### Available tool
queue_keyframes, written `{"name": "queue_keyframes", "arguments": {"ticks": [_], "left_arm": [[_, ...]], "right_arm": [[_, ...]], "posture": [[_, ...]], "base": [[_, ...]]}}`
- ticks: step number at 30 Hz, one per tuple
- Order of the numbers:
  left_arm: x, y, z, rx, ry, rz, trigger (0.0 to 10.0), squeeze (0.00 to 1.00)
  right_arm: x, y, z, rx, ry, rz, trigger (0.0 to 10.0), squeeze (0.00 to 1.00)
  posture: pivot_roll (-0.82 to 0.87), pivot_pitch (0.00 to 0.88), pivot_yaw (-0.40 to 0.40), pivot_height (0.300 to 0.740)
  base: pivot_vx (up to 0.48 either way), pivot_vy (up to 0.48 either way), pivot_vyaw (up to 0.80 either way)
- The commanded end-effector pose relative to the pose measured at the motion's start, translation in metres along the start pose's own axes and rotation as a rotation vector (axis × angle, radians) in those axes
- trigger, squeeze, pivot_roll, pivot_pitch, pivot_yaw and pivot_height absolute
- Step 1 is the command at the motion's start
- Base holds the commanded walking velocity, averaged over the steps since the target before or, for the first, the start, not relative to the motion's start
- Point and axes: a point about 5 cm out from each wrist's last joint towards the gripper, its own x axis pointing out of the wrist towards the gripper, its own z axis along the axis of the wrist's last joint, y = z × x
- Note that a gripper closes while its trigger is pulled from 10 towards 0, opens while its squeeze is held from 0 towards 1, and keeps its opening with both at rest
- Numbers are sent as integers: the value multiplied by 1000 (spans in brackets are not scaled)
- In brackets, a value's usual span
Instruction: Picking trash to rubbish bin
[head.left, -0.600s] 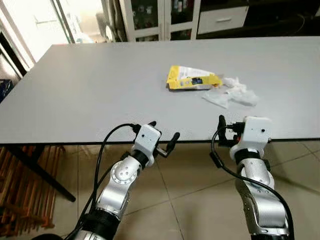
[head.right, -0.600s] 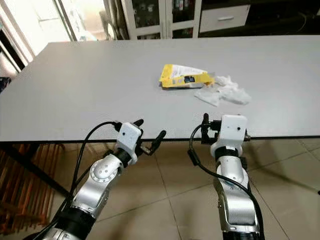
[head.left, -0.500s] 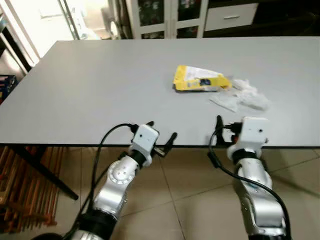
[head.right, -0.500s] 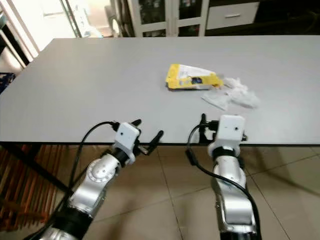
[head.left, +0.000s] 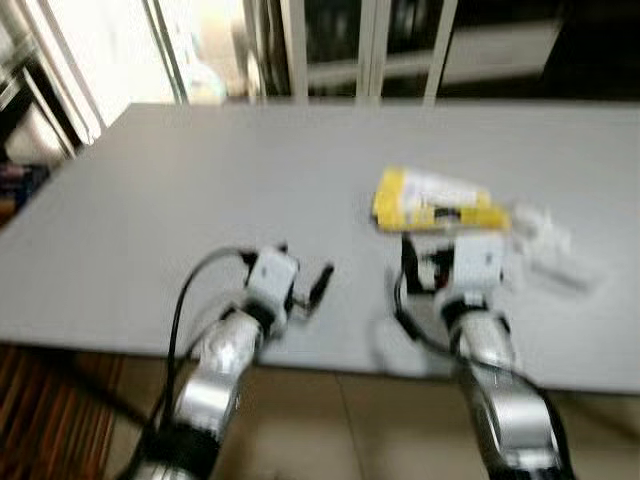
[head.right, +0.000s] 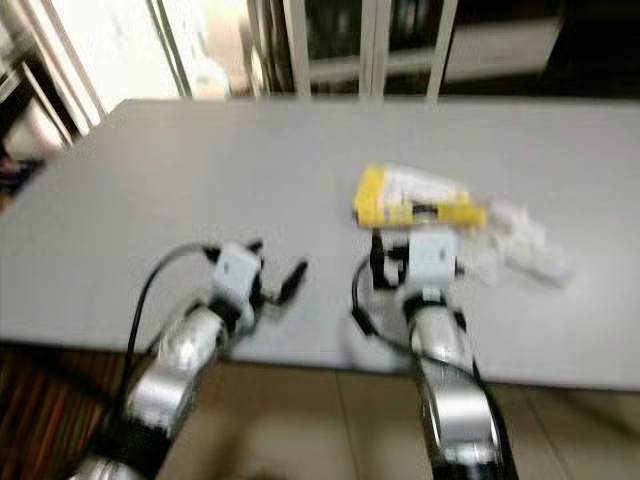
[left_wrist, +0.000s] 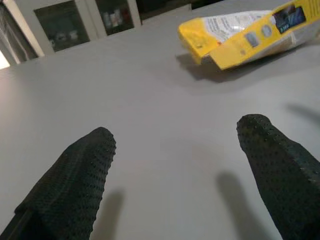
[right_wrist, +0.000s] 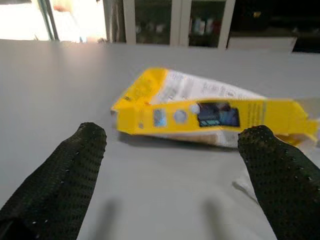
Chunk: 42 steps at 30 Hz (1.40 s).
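A crumpled yellow and white snack bag (head.left: 430, 203) lies on the grey table (head.left: 150, 200), with crumpled white wrapper scraps (head.left: 550, 245) just to its right. My right gripper (right_wrist: 175, 132) is open, low over the tabletop and just short of the snack bag (right_wrist: 210, 110), which sits between and beyond its fingertips. My left gripper (left_wrist: 177, 135) is also open with nothing in it, hovering over bare table to the left. From it the bag (left_wrist: 245, 32) lies ahead and off to one side. Both head views are blurred.
Glass-fronted cabinets (head.left: 340, 50) stand behind the table's far edge. A bright window or doorway (head.left: 100, 50) is at the back left. Tiled floor (head.left: 300, 420) shows below the table's near edge. Wide bare tabletop stretches to the left of the trash.
The camera has moved forward and the picture has blurred. Both grippers, earlier at the table's front edge, are now over the tabletop. The right one has come close to the yellow bag.
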Motion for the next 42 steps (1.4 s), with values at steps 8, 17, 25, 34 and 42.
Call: {"name": "queue_keyframes", "arguments": {"ticks": [8, 17, 25, 34, 42], "left_arm": [[4, -8, 4, 0, -12, -14, 10000, 0], [6, -12, 8, -12, -32, -33, 10000, 0], [7, -11, 8, -6, -27, -30, 10000, 0], [7, -12, 7, -4, -24, -33, 10000, 0], [7, -11, 7, -13, -23, -39, 10000, 0]], "right_arm": [[0, -9, -2, -46, 18, 10, 10000, 0], [3, -15, -1, -135, 11, 4, 10000, 0], [7, -21, 2, -134, 5, -21, 10000, 0], [6, -21, 1, -125, 5, -29, 10000, 0], [7, -19, 4, -136, -12, -20, 10000, 0]], "posture": [[-84, 87, 47, 740], [-88, 83, 43, 740], [-85, 79, 46, 740], [-85, 79, 46, 740], [-87, 80, 49, 740]], "base": [[0, 0, 0], [0, 0, 0], [0, 0, -164], [0, 0, -747], [114, 0, -58]]}}
